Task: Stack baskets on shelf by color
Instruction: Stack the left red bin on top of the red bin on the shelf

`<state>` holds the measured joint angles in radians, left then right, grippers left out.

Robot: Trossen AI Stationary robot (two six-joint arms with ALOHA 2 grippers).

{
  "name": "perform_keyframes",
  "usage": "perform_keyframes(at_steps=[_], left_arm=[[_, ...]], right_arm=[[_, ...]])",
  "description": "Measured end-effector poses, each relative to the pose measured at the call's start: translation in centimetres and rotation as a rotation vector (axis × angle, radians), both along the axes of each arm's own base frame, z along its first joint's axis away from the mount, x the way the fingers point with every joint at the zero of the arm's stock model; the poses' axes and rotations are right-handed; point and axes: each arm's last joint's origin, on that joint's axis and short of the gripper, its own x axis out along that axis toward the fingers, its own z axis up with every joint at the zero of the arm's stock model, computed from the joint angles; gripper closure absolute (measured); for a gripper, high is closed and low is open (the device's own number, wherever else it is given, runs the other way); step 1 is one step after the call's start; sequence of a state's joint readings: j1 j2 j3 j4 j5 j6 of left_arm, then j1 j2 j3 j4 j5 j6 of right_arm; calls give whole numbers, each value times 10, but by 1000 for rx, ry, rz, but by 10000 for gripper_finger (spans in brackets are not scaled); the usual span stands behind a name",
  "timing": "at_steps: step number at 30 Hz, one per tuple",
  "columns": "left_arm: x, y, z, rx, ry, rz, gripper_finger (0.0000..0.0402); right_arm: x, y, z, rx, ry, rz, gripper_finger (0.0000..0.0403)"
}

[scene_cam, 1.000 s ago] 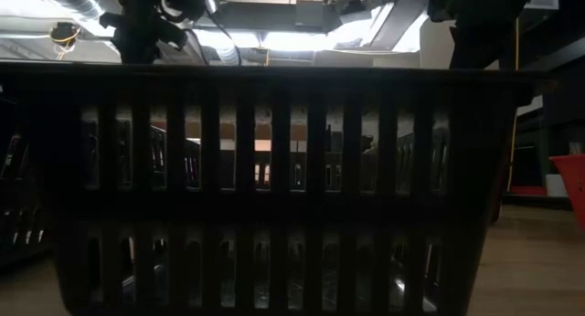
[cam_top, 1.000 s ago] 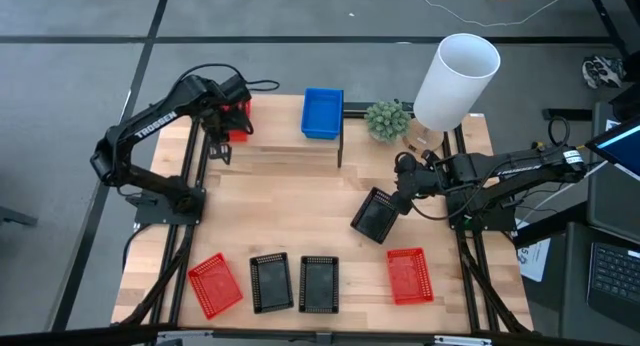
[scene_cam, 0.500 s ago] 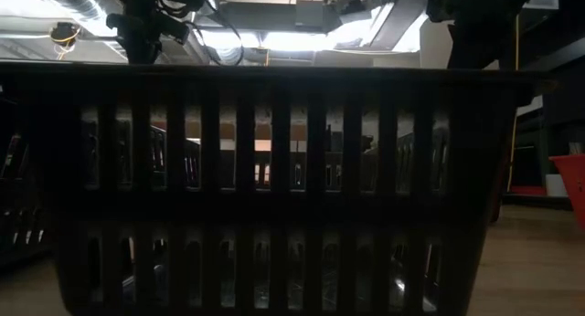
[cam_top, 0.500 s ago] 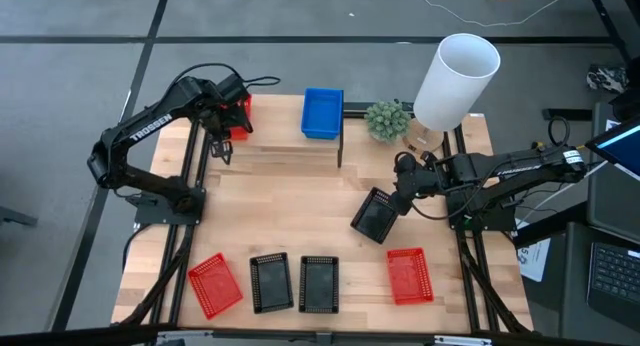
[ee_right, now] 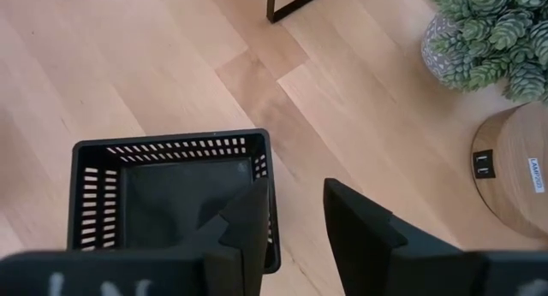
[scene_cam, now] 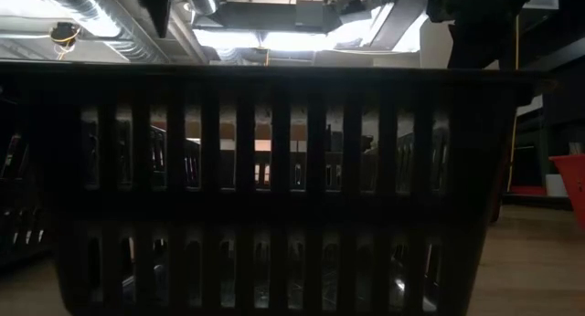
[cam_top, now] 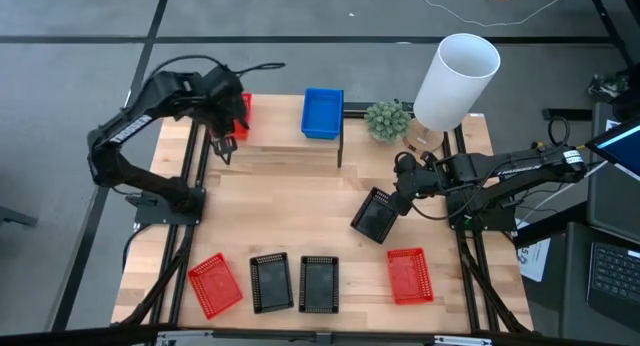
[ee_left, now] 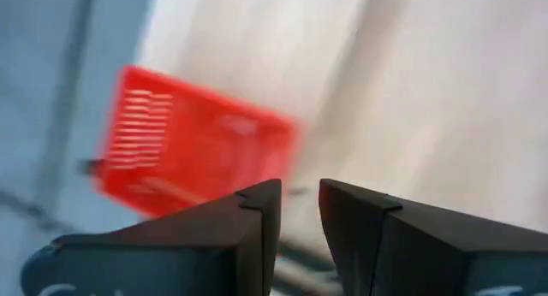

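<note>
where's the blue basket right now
In the high view the blue basket sits on the shelf at the table's far edge, toward the shelf's right end, with the small green plant just to its right.
</note>
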<state>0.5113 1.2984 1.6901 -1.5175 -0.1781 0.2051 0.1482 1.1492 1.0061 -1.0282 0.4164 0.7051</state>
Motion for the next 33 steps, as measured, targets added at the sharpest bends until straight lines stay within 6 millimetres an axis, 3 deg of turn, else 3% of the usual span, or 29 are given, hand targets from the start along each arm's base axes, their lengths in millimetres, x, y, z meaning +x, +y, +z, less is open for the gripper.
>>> perform_keyframes(at_steps=[6, 10, 14, 23, 26, 33], left_arm=[[-15, -56, 23, -392, -263, -20, 327], [-18, -94, 15, -584, -240, 73, 330], [-12, -134, -11, -624, -139, 163, 332], [25, -237, -91, -781, -116, 52, 333], [33, -259, -111, -767, -100, 111, 333], [42, -300, -154, -756, 122, 191, 333]], right_arm=[[0, 0, 0, -2, 1, 2, 288], [0, 0, 0, -2, 2, 3, 288], [0, 0, 0, -2, 2, 4, 288], [0, 0, 0, -14, 12, 29, 288], [0, 0, 0, -14, 21, 53, 288], [0, 1, 0, -10, 32, 84, 288]])
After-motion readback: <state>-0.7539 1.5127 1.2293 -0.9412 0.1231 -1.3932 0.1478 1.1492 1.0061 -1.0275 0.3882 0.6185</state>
